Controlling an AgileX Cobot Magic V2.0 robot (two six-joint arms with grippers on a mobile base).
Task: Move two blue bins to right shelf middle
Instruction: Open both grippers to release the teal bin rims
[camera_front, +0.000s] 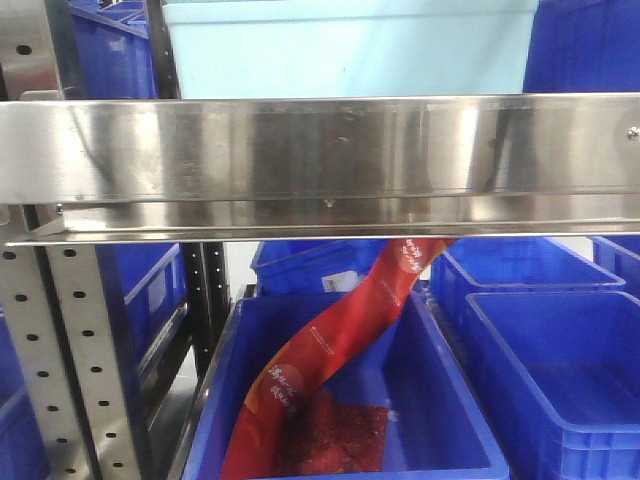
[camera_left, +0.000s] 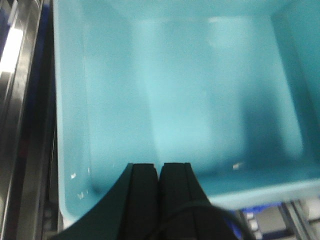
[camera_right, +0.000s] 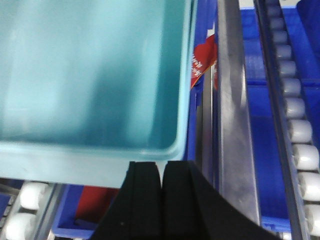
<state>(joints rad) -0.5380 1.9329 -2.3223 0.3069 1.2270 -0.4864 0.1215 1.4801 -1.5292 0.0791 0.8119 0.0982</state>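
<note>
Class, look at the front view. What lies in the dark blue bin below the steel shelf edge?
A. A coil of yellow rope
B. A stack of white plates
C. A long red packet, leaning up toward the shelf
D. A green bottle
C: a long red packet with white print slants up from inside the blue bin toward the steel shelf edge.

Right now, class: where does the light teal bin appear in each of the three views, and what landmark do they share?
Front view: teal bin at top centre, above the steel shelf rail.
Left wrist: it fills the frame, interior seen from above.
Right wrist: upper left, near corner at centre.
Shared landmark: the steel rail, left edge and right of the bin.
</note>
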